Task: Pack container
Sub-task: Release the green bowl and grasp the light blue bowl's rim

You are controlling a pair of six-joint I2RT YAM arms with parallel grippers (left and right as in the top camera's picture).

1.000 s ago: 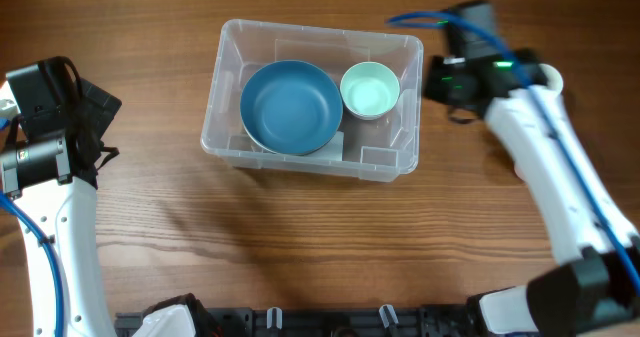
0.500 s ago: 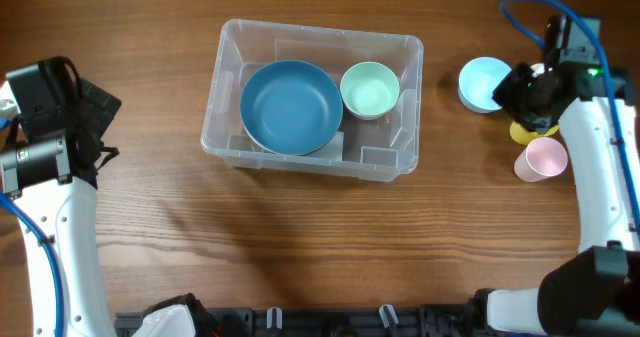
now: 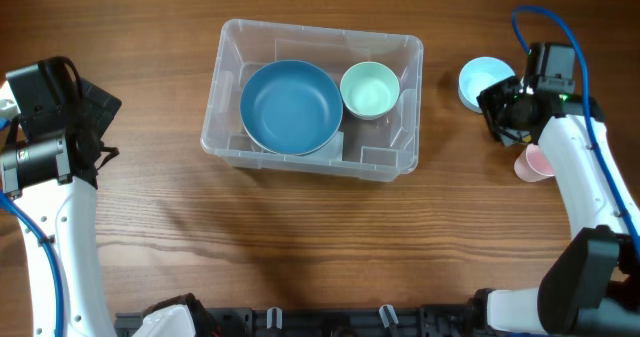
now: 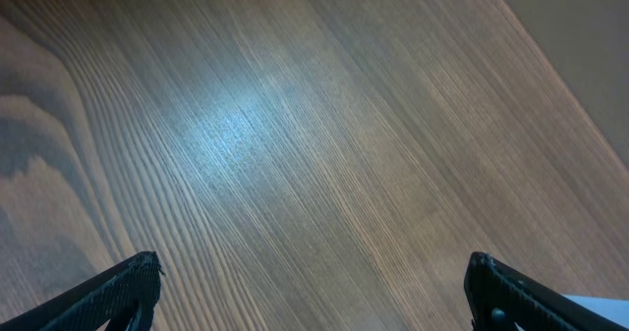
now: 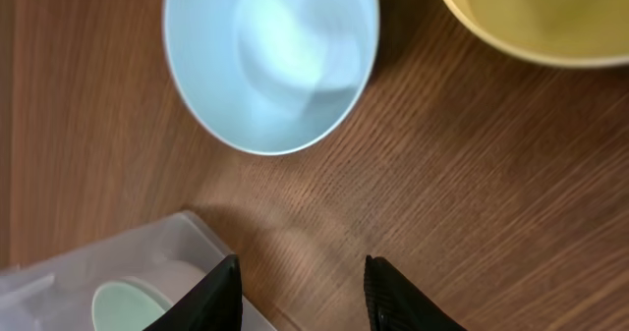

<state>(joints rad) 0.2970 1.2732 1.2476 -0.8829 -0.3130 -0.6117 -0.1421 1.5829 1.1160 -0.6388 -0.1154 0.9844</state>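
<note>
My right hand [image 5: 300, 294] hovers part-spread and empty over the table [image 3: 300, 237], with a light blue bowl [image 5: 270, 56] just ahead of it. The container [image 3: 222, 117] sits mid-table with a dark blue bowl [image 3: 290, 105] and a mint bowl [image 3: 370, 89] inside. My left hand [image 4: 313, 277] is spread wide, well apart from it.

No writing, brand, number or sign can be read in any of the views. The container [image 3: 222, 97], in the upper middle of the overhead frame, shows no legible print on its clear walls or base.
</note>
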